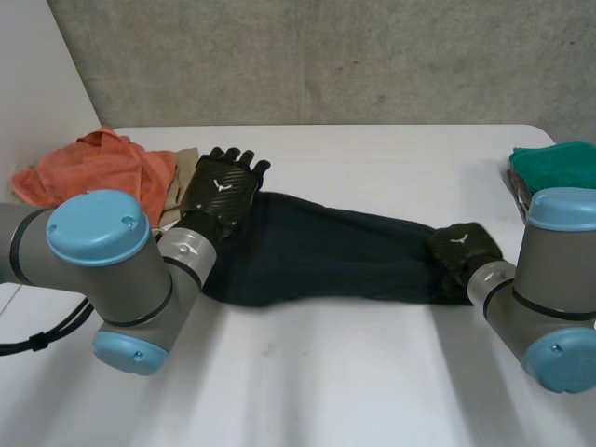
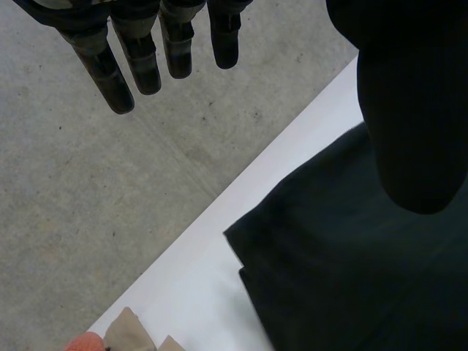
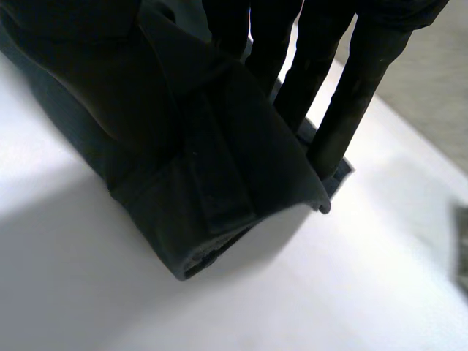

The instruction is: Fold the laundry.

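Though limp and matte, a long dark garment

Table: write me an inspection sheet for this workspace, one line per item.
Surface: white table, bare in front of the laundry.
Job's things: dark garment stretched out flat across the middle, with its right end lifted and bunched.
Clutter: crumpled orange cloth and a beige cloth at the far left; green cloth at the right edge.
Hands: left hand is open with straight fingers and rests at the garment's left end. The right hand pinches the garment's right end between thumb and fingers.
Cables: nothing seen among the laundry.
Surroundings: grey concrete beyond the table's far edge.
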Action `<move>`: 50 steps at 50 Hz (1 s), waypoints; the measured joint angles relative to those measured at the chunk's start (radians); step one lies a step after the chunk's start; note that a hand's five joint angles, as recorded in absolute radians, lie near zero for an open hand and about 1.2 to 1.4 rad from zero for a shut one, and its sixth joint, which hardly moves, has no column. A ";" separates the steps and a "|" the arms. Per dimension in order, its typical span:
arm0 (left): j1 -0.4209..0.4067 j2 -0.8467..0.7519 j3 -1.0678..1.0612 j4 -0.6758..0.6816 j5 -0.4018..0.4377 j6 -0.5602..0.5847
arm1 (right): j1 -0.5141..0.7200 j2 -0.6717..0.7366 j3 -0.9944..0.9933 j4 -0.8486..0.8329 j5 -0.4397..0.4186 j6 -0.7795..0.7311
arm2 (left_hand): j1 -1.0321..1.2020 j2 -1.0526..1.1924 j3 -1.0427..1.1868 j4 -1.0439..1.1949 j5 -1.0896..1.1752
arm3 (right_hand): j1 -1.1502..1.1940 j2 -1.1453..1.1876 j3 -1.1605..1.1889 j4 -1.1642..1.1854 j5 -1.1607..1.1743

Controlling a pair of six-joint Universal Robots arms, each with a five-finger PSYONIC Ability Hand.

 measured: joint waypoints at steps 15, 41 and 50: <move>0.005 0.136 -0.098 -0.001 0.002 0.003 | -0.088 -0.142 0.085 -0.153 0.117 -0.643 | 0.000 0.000 0.000 0.000 0.000 | 0.019 0.000 0.005 0.023 0.019; 0.002 0.155 0.007 -0.004 -0.005 -0.108 | 0.288 -0.042 0.017 -0.319 -0.355 -0.356 | 0.000 0.000 0.000 0.000 0.000 | -0.769 -0.947 -0.945 -0.955 -0.874; -0.092 0.044 0.225 -0.065 0.001 -0.179 | 0.076 -0.203 0.017 -0.188 -0.310 0.366 | 0.000 0.000 0.000 0.000 0.000 | -0.769 -0.947 -0.945 -0.955 -0.879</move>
